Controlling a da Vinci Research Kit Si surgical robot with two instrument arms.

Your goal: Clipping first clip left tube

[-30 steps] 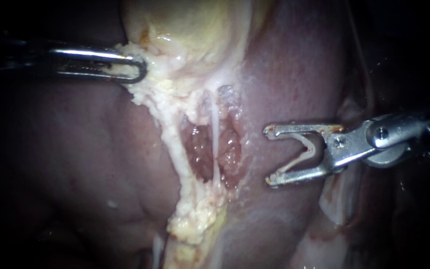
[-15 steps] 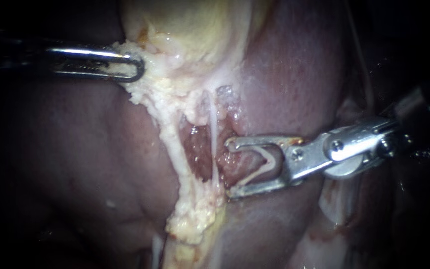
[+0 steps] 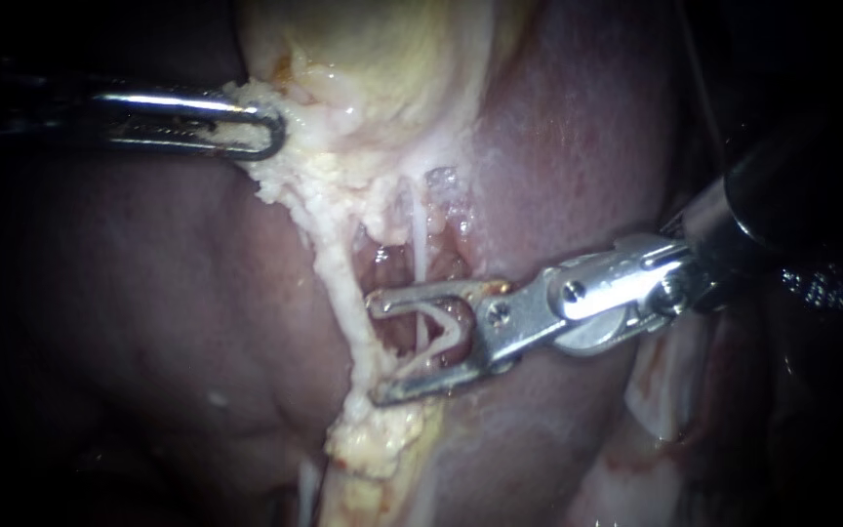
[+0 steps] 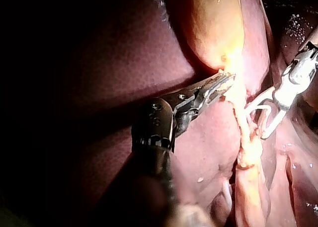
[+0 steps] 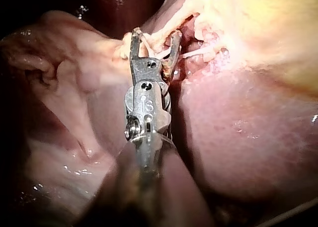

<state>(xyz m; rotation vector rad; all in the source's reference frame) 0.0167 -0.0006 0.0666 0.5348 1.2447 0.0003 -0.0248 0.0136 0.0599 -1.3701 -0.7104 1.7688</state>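
Slender silver right instrument (image 3: 375, 347) astride a thin whitish tube (image 3: 420, 268)
Its wide-spread jaws hold a white V-shaped clip (image 3: 446, 327), and the tube crosses square between the clip's legs. A thicker yellow fatty strand (image 3: 339, 278) lies at the tips (which one counts as the left tube I cannot tell). The silver left instrument (image 3: 267, 135) clamps yellow fatty tissue (image 3: 295, 176).

Carrier: we log the liver (image 3: 578, 146), spread left to right | on it, far centre: gallbladder (image 3: 373, 49) | from there toward near centre: a pale fatty strand (image 3: 341, 283) lying along the liver
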